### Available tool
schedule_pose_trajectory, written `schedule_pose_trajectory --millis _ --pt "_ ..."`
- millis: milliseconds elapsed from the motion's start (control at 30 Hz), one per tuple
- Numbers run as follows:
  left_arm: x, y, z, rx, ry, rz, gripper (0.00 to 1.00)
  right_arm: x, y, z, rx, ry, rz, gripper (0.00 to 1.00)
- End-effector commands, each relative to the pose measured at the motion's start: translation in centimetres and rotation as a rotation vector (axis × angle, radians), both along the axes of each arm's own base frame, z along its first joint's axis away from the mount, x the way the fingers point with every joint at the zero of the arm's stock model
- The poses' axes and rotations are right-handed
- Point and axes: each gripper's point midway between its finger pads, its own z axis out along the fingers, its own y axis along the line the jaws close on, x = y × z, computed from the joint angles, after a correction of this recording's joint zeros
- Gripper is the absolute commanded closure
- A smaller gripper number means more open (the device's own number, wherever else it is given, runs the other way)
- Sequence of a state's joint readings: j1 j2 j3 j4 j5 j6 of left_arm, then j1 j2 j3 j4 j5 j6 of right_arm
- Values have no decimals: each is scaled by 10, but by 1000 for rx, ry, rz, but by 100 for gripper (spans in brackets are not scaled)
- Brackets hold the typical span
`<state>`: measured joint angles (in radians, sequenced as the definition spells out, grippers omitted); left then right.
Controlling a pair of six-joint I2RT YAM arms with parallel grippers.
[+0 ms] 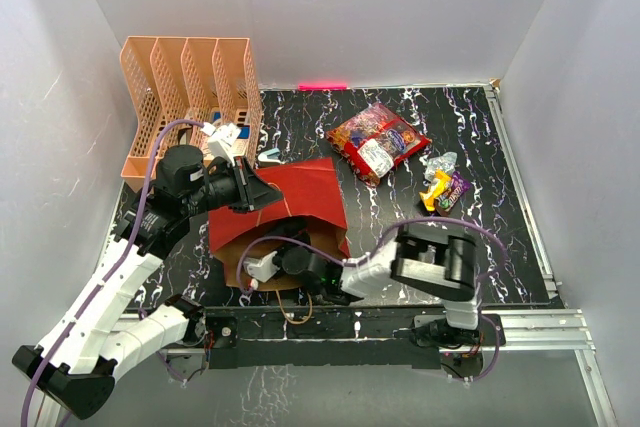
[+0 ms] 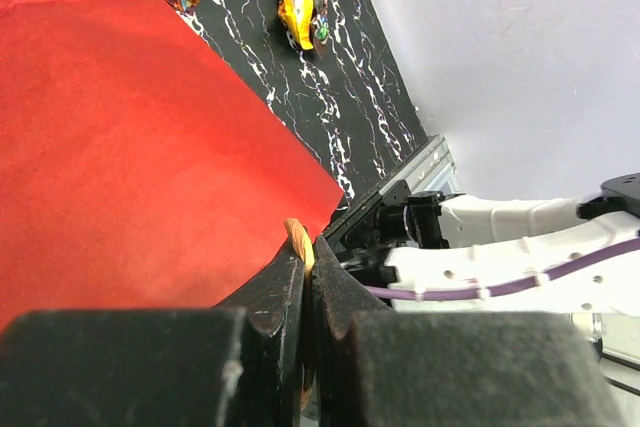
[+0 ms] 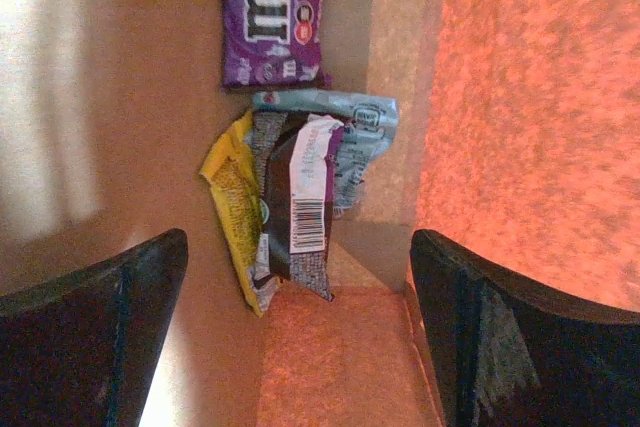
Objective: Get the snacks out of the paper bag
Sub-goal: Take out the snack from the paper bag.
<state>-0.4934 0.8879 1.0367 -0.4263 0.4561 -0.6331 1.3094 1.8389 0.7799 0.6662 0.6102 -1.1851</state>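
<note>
On a black, white-veined table (image 1: 500, 247): red paper bag (image 1: 300, 202) lying near the front edge; peach file rack (image 1: 185, 97) at far left; large red candy bag (image 1: 378, 142) beyond centre; yellow, purple and silver packets (image 1: 443, 190) just right of it; pink stick (image 1: 322, 86) along the far edge.

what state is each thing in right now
glossy red paper bag: on its side, mouth held open
left gripper: shut on paper bag's handle
right gripper: open, inside paper bag
large red crinkly candy bag: outside, lying flat
small loose packets beside it: outside, piled
purple, yellow and brown packets: inside paper bag
</note>
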Motion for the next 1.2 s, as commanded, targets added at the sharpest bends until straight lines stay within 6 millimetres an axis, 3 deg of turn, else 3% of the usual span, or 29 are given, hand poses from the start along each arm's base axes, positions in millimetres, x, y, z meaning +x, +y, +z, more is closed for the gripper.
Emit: schedule_pose_trajectory --millis 0,67,300,500,600,767,900,933,1167 --pt "-4 -1 22 -34 -41 -9 100 45 -1 48 203 -161 -216 5" --pt "-5 0 23 -34 -44 -7 100 55 0 46 229 -155 -246 13" --pt "-7 1 25 -38 -46 -8 100 80 4 19 267 -19 -294 24" --pt "-7 1 28 -44 -51 -9 100 94 1 -3 333 118 -321 23" --pt "-8 1 29 -44 -54 -10 100 100 -4 -14 383 199 -365 18" --pt "-8 1 29 -47 -55 -11 100 112 -18 -31 380 216 -454 18" --pt "-9 1 28 -46 -51 -13 100 120 -24 -41 393 229 -496 39" --pt "-9 1 29 -46 -52 -13 100 120 -23 -43 398 244 -495 40" --pt "-8 1 27 -40 -49 -10 100 108 -7 -46 443 384 -449 69"
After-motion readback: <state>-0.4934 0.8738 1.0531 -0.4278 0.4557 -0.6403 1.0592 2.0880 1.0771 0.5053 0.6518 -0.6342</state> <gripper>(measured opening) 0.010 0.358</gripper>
